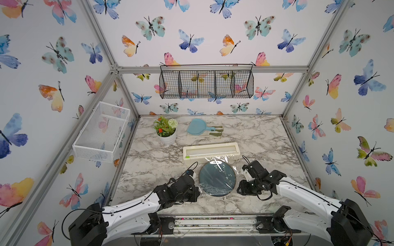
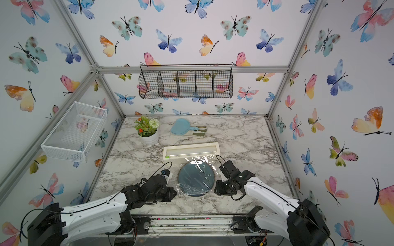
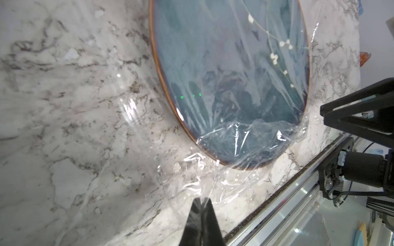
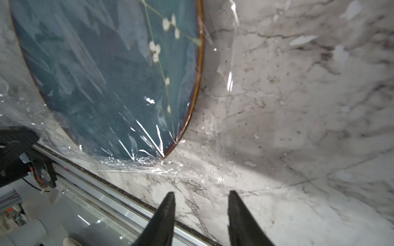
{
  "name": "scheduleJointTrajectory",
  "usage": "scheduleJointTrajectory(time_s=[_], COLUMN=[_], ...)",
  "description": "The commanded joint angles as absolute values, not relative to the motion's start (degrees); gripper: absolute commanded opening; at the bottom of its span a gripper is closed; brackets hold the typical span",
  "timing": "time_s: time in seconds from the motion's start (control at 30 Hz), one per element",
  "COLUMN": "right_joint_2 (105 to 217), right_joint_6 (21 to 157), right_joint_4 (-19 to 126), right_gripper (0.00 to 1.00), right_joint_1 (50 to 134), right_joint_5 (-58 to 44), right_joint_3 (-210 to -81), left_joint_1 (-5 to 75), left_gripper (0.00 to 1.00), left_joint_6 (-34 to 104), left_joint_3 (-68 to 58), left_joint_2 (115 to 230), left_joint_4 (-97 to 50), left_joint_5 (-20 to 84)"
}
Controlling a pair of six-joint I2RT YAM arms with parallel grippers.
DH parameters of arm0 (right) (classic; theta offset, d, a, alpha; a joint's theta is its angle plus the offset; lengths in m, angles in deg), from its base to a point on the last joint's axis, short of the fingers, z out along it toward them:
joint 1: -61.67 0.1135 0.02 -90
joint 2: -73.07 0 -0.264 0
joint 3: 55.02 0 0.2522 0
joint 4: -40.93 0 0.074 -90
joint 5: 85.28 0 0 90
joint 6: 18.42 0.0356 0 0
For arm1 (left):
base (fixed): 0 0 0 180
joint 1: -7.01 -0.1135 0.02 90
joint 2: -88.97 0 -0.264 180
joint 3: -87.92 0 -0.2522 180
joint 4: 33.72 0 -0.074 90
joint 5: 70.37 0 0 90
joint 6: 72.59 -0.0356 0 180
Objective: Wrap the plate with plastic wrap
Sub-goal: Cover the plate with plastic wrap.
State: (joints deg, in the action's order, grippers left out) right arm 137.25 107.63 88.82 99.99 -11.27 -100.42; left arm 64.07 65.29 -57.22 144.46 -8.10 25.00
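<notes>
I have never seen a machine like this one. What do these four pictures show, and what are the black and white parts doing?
It is a robot with two arms fixed at the near edge of a marble table. Two pictures come from two cameras above, looking down at the whole scene; they are nearly the same. The two others come from small cameras on the wrists, so they show each tool close up. On the table lie a dark blue plate covered by clear plastic wrap, the cream dispenser box behind it, a potted plant and a light-blue paddle-shaped item. The left tool is shut and pinches an edge of the wrap beside the plate. The right tool is open and holds nothing.
</notes>
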Motion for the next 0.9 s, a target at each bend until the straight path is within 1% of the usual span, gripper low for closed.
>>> scheduleJointTrajectory(time_s=[0.0,0.13,0.27,0.33,0.4,0.5,0.6,0.8,0.83,0.87], right_joint_2=[138.51,140.68,142.01,141.69,140.74,139.83,138.55,135.57,135.21,135.05], right_joint_6=[108.18,109.18,109.78,110.3,111.06,112.02,112.45,110.86,110.46,110.06], right_joint_4=[84.7,79.72,76.52,75.38,73.99,73.49,74.55,82.83,84.26,84.99], right_gripper=[0.51,0.49,0.43,0.37,0.25,0.12,0.02,0.02,0.13,0.28], right_joint_1=[100.09,100.07,100.16,100.21,100.18,100.16,100.16,100.17,100.17,100.16], right_joint_5=[-9.97,-11.64,-13.4,-14.2,-15.37,-16.91,-16.86,-11.9,-10.91,-10.3], right_joint_3=[-98.7,-97.28,-96.41,-96.06,-95.57,-95.17,-94.64,-96.39,-96.76,-96.91], left_joint_1=[64.41,64.41,64.45,64.45,64.45,64.48,64.48,64.49,64.51,64.57], left_gripper=[0.0,0.0,0.0,0.0,0.0,0.0,0.0,0.0,0.0,0.0], left_joint_6=[66.01,65.75,65.75,65.81,65.91,65.92,66.01,66.01,66.01,66.01], left_joint_3=[-58.19,-57.86,-57.75,-57.79,-57.85,-57.98,-58.07,-57.96,-57.85,-57.91], left_joint_2=[143.82,144.08,144.52,144.59,144.52,144.36,144.17,143.53,143.32,143.25], left_joint_4=[-7.1,-7.21,-7.3,-7.47,-7.69,-7.73,-7.73,-7.3,-7.21,-7.13], left_joint_5=[24.38,24.37,24.29,24.38,24.38,24.53,24.65,24.81,24.86,24.75])
